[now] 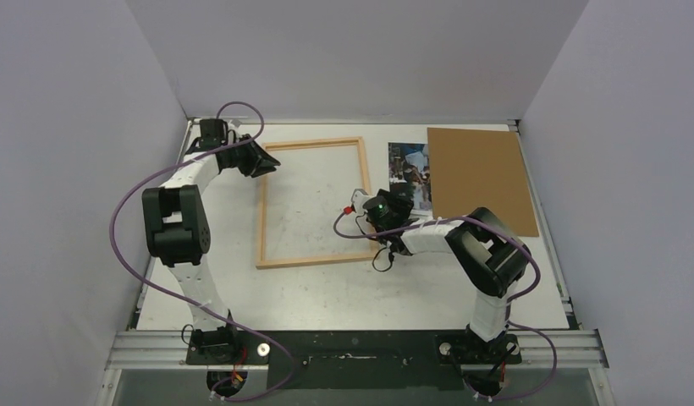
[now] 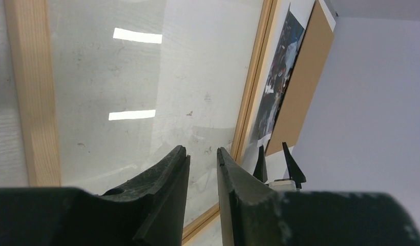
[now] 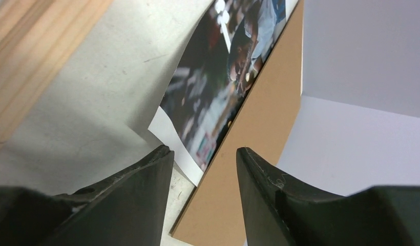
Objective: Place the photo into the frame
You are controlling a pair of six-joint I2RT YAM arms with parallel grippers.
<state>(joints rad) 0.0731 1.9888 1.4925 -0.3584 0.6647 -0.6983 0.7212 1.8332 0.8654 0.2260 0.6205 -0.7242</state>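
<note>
The frame [image 1: 261, 211] lies flat on the table left of centre, light wood with glass inside [image 2: 146, 77]. The photo [image 1: 409, 161] lies to its right, its right edge meeting the brown backing board [image 1: 479, 178]. In the right wrist view the photo [image 3: 218, 92] has its near white corner curled up off the table. My right gripper [image 1: 401, 199] is open at that corner, with the corner and the board's edge [image 3: 259, 154] ahead of its spread fingers [image 3: 204, 154]. My left gripper [image 1: 263, 159] hovers at the frame's far left corner, slightly open [image 2: 200, 149] and holding nothing.
The board covers the table's far right part. White walls enclose the table at the back and on both sides. Purple cables loop from both arms. In the left wrist view the right gripper's fingertips [image 2: 291, 166] show beyond the frame's rail [image 2: 254, 77].
</note>
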